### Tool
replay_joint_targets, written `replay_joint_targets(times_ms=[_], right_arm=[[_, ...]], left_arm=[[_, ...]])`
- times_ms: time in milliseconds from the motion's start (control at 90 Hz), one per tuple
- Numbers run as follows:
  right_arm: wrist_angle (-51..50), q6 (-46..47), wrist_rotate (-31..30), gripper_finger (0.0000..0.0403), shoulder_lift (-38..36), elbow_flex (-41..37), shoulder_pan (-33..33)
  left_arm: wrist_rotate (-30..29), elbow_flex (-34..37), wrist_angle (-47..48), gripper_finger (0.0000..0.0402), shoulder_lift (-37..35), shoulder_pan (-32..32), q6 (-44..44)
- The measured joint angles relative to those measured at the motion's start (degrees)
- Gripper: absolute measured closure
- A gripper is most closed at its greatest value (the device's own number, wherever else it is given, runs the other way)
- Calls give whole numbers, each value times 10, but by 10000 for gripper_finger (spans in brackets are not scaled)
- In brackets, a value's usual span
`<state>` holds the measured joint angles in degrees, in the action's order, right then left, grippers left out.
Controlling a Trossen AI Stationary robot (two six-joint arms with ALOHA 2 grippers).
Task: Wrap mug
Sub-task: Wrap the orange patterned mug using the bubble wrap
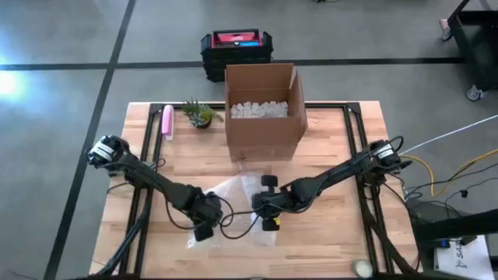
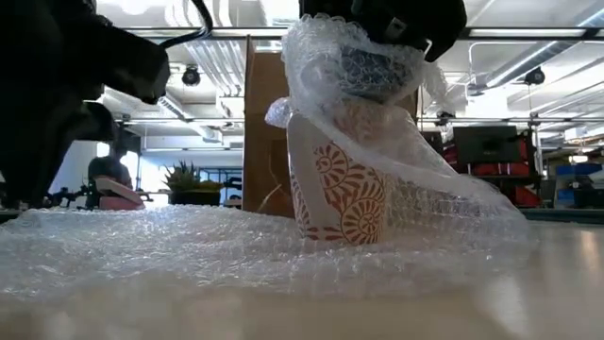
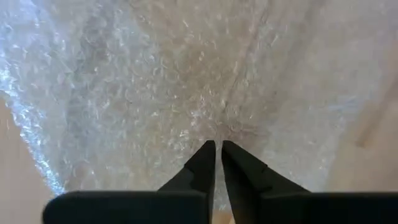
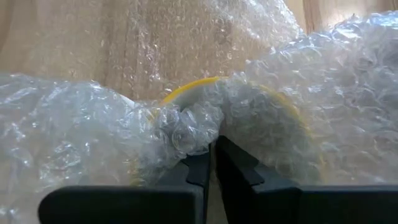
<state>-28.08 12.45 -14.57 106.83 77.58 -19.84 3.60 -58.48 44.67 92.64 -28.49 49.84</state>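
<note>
Right claw (image 4: 210,149) pinches bubble wrap (image 4: 186,127) over mug (image 2: 344,184); no text legible.

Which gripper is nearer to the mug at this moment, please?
The right. The right gripper sits directly over the mug, pinching bubble wrap at its rim. The left gripper is off to the mug's side, shut and empty above the flat sheet lying on the table.
</note>
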Motion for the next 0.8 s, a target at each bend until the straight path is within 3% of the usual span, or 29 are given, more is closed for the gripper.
replay_joint_targets(times_ms=[200, 356, 478, 644, 800], right_arm=[[0, 0, 0, 394, 0, 0, 0], [0, 0, 0, 394, 0, 0, 0], [1, 0, 0, 394, 0, 0, 0], [1, -1, 0, 394, 0, 0, 0], [3, -3, 0, 394, 0, 0, 0]], left_arm=[[15, 13, 40, 282, 8, 1, 0], [25, 46, -13, 210, 26, 7, 20], [48, 41, -14, 178, 31, 21, 29], [49, 41, -10, 186, 36, 30, 49], [51, 41, 10, 268, 41, 42, 45]])
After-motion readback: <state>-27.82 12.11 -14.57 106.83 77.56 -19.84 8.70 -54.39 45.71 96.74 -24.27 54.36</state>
